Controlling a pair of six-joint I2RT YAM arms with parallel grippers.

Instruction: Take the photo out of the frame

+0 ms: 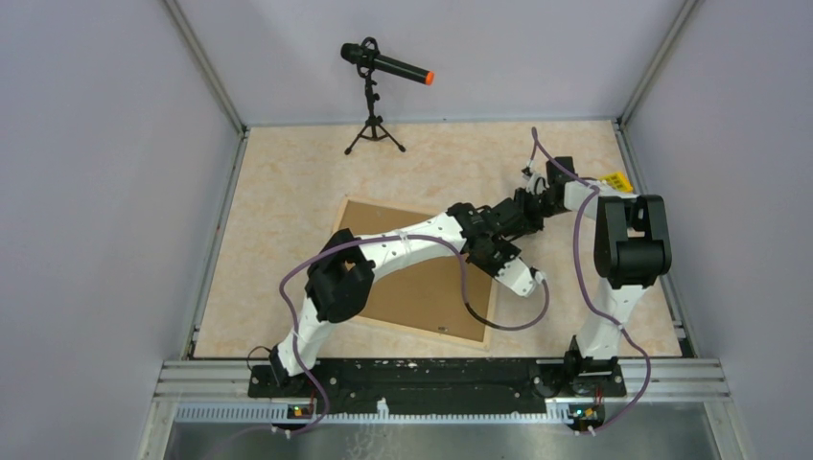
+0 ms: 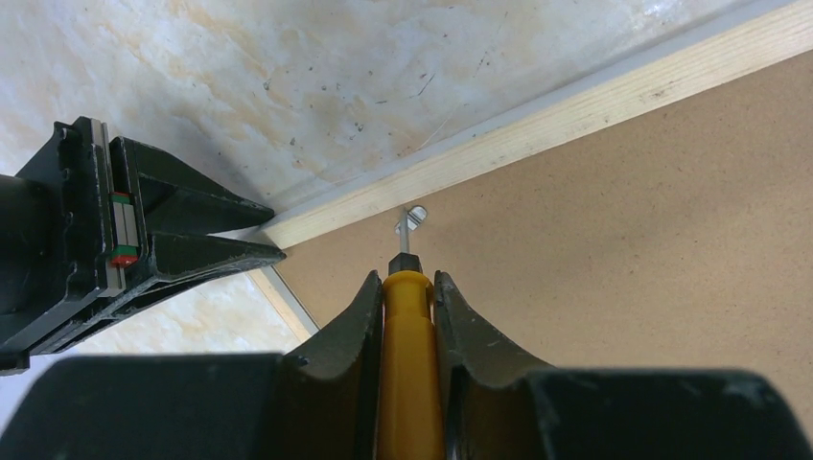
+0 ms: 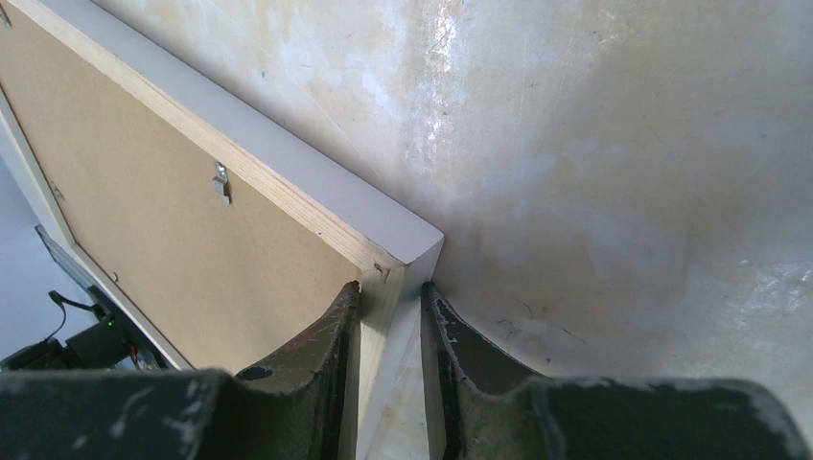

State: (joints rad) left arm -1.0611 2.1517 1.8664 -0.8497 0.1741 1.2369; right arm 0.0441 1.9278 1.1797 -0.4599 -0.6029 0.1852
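The pale marbled worktop carries the frame, which lies face down near the middle, with its brown hardboard back uppermost and ringed by the pale wood side. The photo cannot be seen from this side.

Both arms reach to the frame's far right corner, the left one stretched across the back. The right hand is narrowed onto that corner, one finger on the hardboard side of the wood edge and the other on the outer side.

The left hand is clamped around the yellow handle of a screwdriver. Its metal tip meets a small metal retaining clip on the hardboard, just beside the wood edge.

At the back of the worktop, well apart from the frame, a black microphone stands on a small tripod.
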